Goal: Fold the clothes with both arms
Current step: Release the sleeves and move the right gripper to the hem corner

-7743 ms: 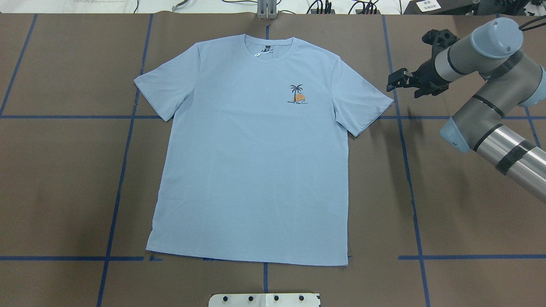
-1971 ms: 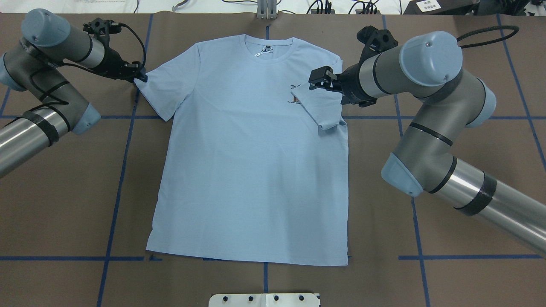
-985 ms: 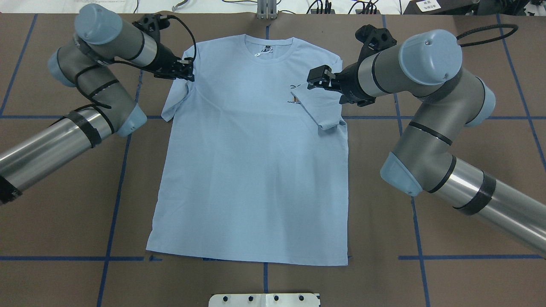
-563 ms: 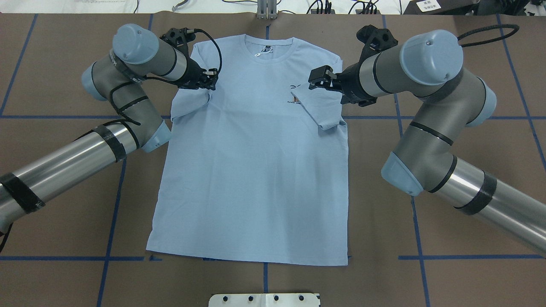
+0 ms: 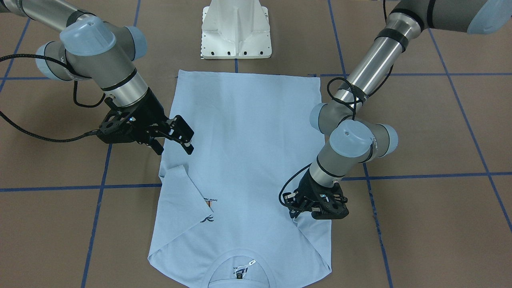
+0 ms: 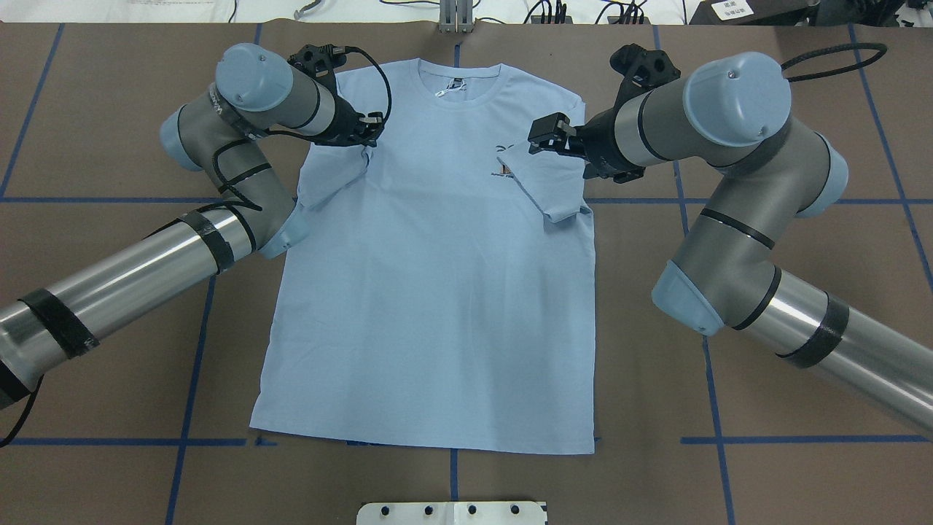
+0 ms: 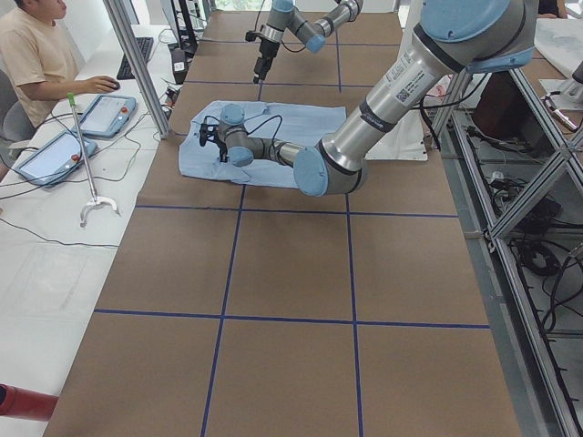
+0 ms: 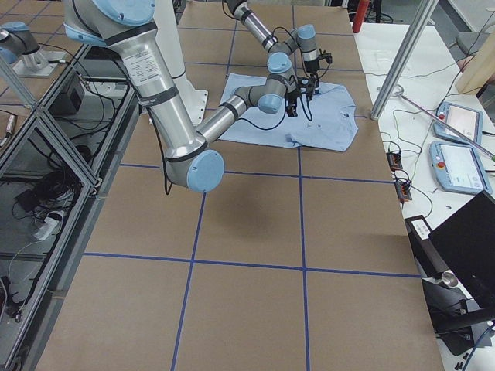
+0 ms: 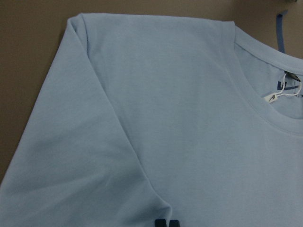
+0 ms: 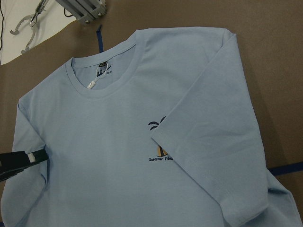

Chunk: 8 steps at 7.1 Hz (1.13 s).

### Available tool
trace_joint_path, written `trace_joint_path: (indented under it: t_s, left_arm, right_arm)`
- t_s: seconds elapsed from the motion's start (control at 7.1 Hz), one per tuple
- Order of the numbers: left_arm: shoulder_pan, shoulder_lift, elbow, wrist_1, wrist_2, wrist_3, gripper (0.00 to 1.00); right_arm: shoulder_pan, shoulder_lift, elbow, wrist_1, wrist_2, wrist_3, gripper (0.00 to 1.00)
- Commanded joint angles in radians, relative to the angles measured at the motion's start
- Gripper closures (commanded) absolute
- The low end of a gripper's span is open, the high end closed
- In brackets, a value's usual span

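Note:
The light blue T-shirt [image 6: 437, 306] lies flat, chest up, collar toward the far edge. Its right sleeve [image 6: 550, 186] is folded inward and half covers the chest print [image 10: 158, 153]. My right gripper [image 6: 538, 140] hovers open well above that fold, holding nothing; in the front view it [image 5: 188, 140] shows spread fingers. My left gripper [image 6: 369, 135] is shut on the left sleeve's hem, and the sleeve [image 6: 332, 171] is drawn in over the chest. The left wrist view shows the fingertips [image 9: 161, 223] pinched together on the cloth, at the sleeve's hem.
The white pedestal base [image 5: 236, 28] stands at the near table edge behind the shirt's hem. Blue tape lines [image 6: 211, 292] cross the brown tabletop. A metal post [image 6: 455, 14] rises beyond the collar. A person [image 7: 36, 55] sits at a side desk with control tablets [image 7: 107, 111].
My left gripper has carried the left sleeve farther inward to the right. The right sleeve, flat at first, lies folded over the chest. The right gripper has moved inward and up.

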Motion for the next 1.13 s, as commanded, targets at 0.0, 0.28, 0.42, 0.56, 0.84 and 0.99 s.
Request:
trace_joint_path:
  t_s: [0.0,0.28,0.42,0.56,0.84,0.99]
  left_arm:
    - [0.029,0.030,-0.109,-0.001,0.003,-0.041,0.32]
    - [0.042,0.142,-0.333,0.015,-0.052,-0.136,0.28]
    - [0.043,0.215,-0.453,0.035,-0.076,-0.148,0.28]
    - [0.053,0.277,-0.572,0.090,-0.087,-0.150,0.28]
    - [0.064,0.383,-0.775,0.185,-0.121,-0.175,0.29]
    - [0.066,0.395,-0.824,0.257,-0.153,-0.206,0.33]
  right_arm:
    - [-0.063,0.008,0.011,-0.022,-0.078,0.013,0.00]
    - [-0.153,-0.007,0.112,-0.112,-0.116,0.167,0.00]
    - [-0.228,-0.072,0.187,-0.154,-0.148,0.262,0.00]
    - [-0.302,-0.138,0.267,-0.159,-0.197,0.334,0.00]
    - [-0.467,-0.369,0.480,-0.163,-0.264,0.428,0.02]
    - [-0.584,-0.407,0.493,-0.169,-0.368,0.480,0.05]
